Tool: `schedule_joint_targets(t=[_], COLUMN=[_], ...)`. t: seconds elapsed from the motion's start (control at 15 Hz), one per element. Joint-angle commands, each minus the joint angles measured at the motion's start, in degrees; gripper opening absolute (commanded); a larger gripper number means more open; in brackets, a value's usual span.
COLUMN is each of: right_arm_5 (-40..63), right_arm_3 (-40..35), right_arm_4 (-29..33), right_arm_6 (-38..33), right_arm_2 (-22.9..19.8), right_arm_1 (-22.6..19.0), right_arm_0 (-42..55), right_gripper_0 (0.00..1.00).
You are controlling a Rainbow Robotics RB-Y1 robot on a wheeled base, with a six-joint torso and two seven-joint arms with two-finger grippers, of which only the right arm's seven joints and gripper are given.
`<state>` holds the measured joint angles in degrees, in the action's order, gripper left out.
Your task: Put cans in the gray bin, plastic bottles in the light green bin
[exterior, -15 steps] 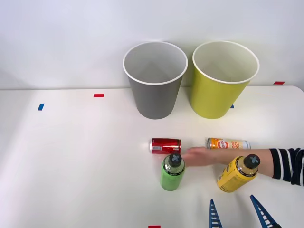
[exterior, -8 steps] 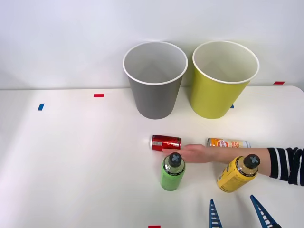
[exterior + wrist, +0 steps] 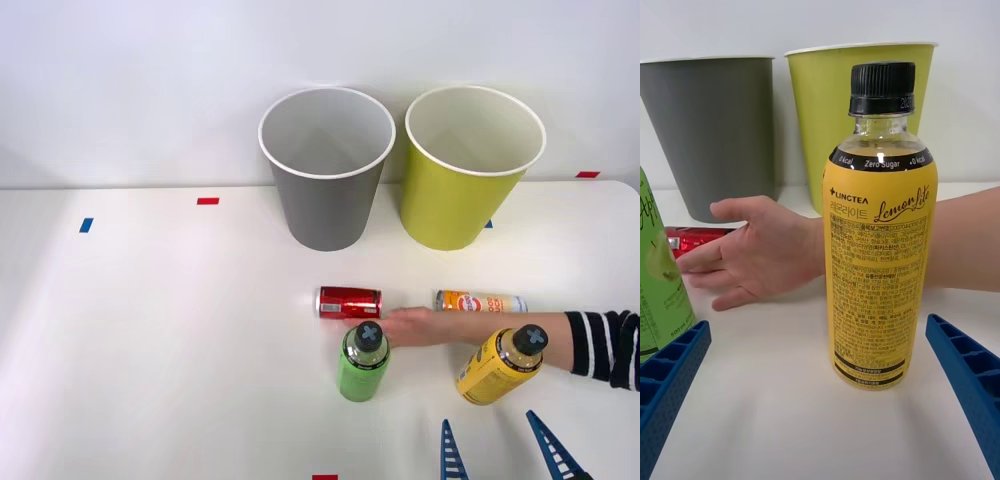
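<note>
— Where are we with the sorting?

— By our reckoning, nothing is sorted yet. The gray bin (image 3: pixel 327 170) and the light green bin (image 3: pixel 470 168) stand side by side at the far end of the table (image 3: pixel 150 340), and as far as we can see into them they hold nothing. All four items sit on the tabletop, so both cans and both bottles are left to do.

— And our right gripper (image 3: pixel 820 412)?

— Its blue ribbed fingers (image 3: pixel 670 382) are spread wide and grip nothing. The yellow-labelled bottle (image 3: pixel 880 247) stands upright just beyond the gap between them, not touching either one. We read "Lemon Lite" on its yellow label; it has a black cap, a clear neck and fine print down the front.

— The rest?

— The green-labelled bottle (image 3: pixel 363 362) stands upright beyond the left finger. Farther out, the short red can (image 3: pixel 349 302) lies on its side, and the slim orange-and-white can (image 3: pixel 480 301) lies on its side past the yellow bottle.

— Anything in our way?

— A person's hand (image 3: pixel 756 251) reaches across between the bottles and the cans, fingertips at or just beside the red can; we cannot tell whether they touch it. We judge the lemon bottle our nearest pick, bound for the light green bin.
</note>
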<state>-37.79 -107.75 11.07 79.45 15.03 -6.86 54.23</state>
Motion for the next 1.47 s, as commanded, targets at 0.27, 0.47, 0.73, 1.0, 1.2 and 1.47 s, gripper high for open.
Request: schedule_joint_targets(t=[0.27, 0.47, 0.73, 1.0, 1.2, 1.47], right_arm_5=[0.0, 0.0, 0.0, 0.0, 0.0, 0.0], right_arm_3=[0.0, 0.0, 0.0, 0.0, 0.0, 0.0], right_arm_4=[0.0, 0.0, 0.0, 0.0, 0.0, 0.0], right_arm_6=[0.0, 0.0, 0.0, 0.0, 0.0, 0.0], right_arm_2=[0.0, 0.0, 0.0, 0.0, 0.0, 0.0], right_arm_1=[0.0, 0.0, 0.0, 0.0, 0.0, 0.0], right_arm_0=[0.0, 0.0, 0.0, 0.0, 0.0, 0.0], right_gripper_0=[1.0, 1.0, 1.0, 1.0, 1.0, 1.0])
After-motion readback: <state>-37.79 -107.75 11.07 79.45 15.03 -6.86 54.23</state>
